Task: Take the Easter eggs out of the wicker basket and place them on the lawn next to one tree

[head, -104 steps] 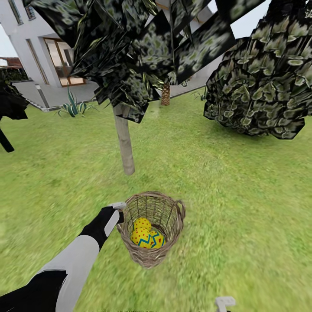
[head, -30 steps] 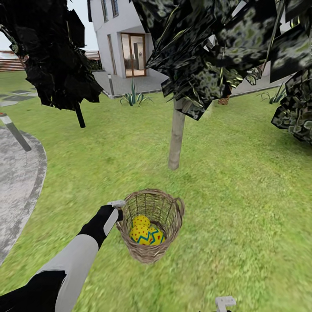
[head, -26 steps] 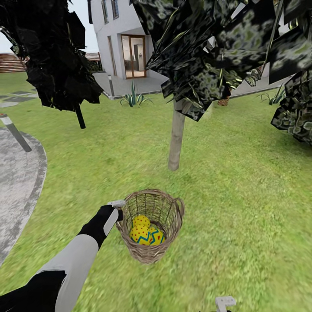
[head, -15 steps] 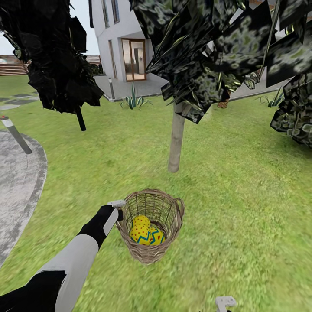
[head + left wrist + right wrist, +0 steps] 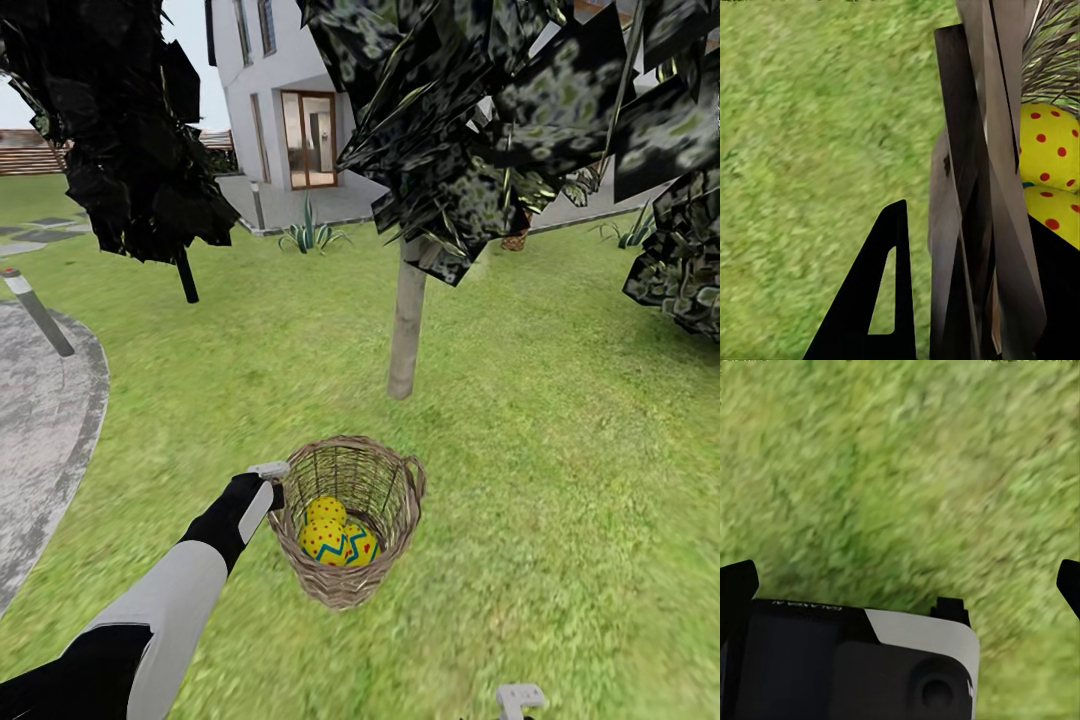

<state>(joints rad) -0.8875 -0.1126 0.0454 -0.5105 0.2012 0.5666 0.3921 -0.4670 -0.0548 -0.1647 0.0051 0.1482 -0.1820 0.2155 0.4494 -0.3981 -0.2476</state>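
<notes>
The wicker basket (image 5: pixel 395 500) hangs just above the lawn (image 5: pixel 560 450) in the head view, with my left gripper (image 5: pixel 272 480) shut on its near-left rim. Three Easter eggs (image 5: pixel 338 540) lie in its bottom, yellow with red dots and a blue zigzag. In the left wrist view an egg (image 5: pixel 1050 146) shows behind the woven basket wall (image 5: pixel 1050 60), which is pinched between the fingers. The tree (image 5: pixel 407 320) stands a little beyond the basket, its pale trunk upright. My right gripper (image 5: pixel 902 581) is open over bare grass; its tip (image 5: pixel 520 697) shows at the lower edge of the head view.
A black-leaved tree (image 5: pixel 130 150) stands at the left, with a grey paved patio (image 5: pixel 40 440) and a bollard (image 5: pixel 38 315) beside it. The white house (image 5: pixel 290 90) and an agave (image 5: pixel 310 230) lie behind. Dark foliage (image 5: pixel 680 270) hangs at the right. Open grass surrounds the trunk.
The camera has swung round since 3.5 s ago, bringing the patio and the black-leaved tree into view. The arm and basket keep their place in the picture. Over the last second the view barely shifts.
</notes>
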